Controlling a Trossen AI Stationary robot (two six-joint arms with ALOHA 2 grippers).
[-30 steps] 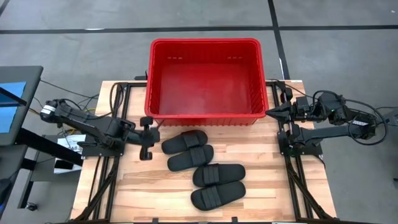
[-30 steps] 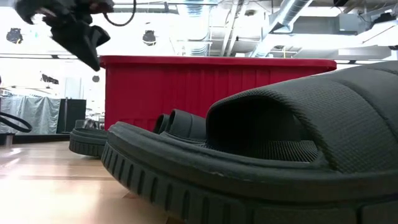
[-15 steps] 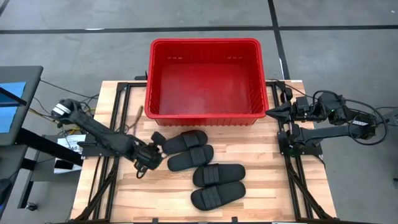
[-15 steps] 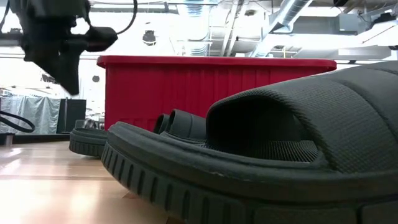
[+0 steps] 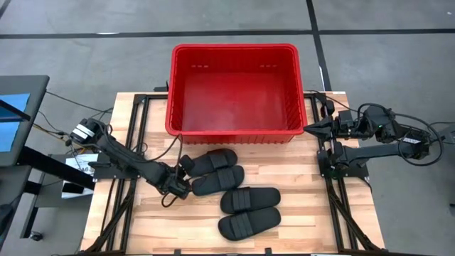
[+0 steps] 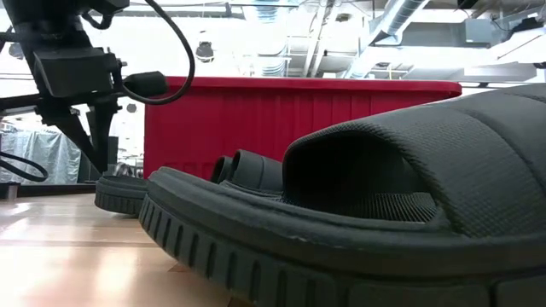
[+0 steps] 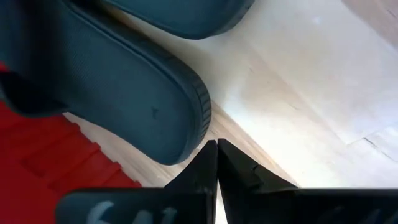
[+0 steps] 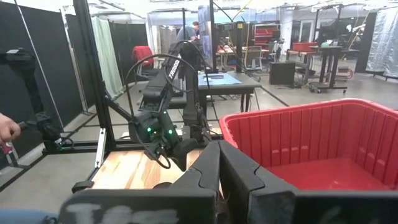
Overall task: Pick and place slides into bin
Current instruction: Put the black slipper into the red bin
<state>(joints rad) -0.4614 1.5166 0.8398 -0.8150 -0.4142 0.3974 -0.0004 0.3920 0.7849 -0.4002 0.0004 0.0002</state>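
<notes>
Lying in a loose row on the wooden surface (image 5: pixel 142 220), the four slides (image 5: pixel 226 188) sit just in front of the empty red bin (image 5: pixel 233 131). The left hand (image 5: pixel 182 183), fingers clenched together, has swung in from the bin's corner to the nearest slide's heel (touching or not, unclear). The right hand (image 5: pixel 310 128), also clenched, waits beside the bin.

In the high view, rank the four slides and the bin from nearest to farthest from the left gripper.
Left gripper, shut, at the table's left-centre.
1. Second slide, just right of it.
2. Rearmost slide, beside the bin.
3. Third slide, right-front.
4. Frontmost slide and bin: too close to call.
</notes>
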